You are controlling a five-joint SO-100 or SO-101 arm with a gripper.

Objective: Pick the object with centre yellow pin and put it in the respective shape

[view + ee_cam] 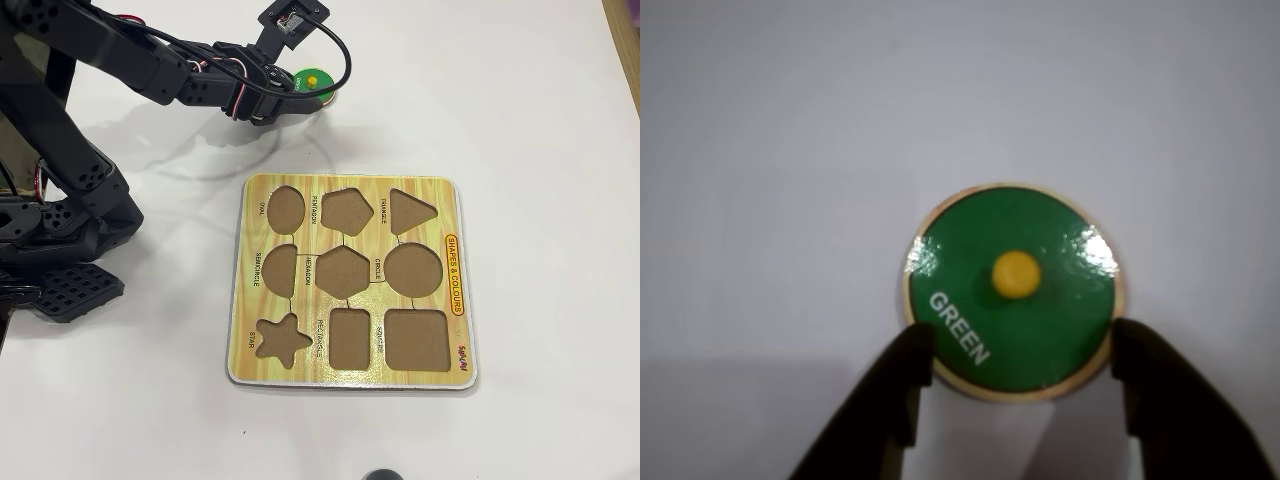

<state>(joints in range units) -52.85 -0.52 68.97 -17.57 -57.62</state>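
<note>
1. wrist view: bare white table (790, 150) all round, nothing blocking. the green disc (1014, 292) lies flat, pale rim, yellow knob at its middle, white lettering "green". the jaws (1022, 345) stand open, one black finger (902, 375) at each side of the disc's near edge.
2. overhead view: the disc (312, 81) sits near the table's far edge, under the arm (180, 75), well apart from the puzzle board (352, 283). its circle cut-out (415, 270) and all the other cut-outs are empty.
</note>
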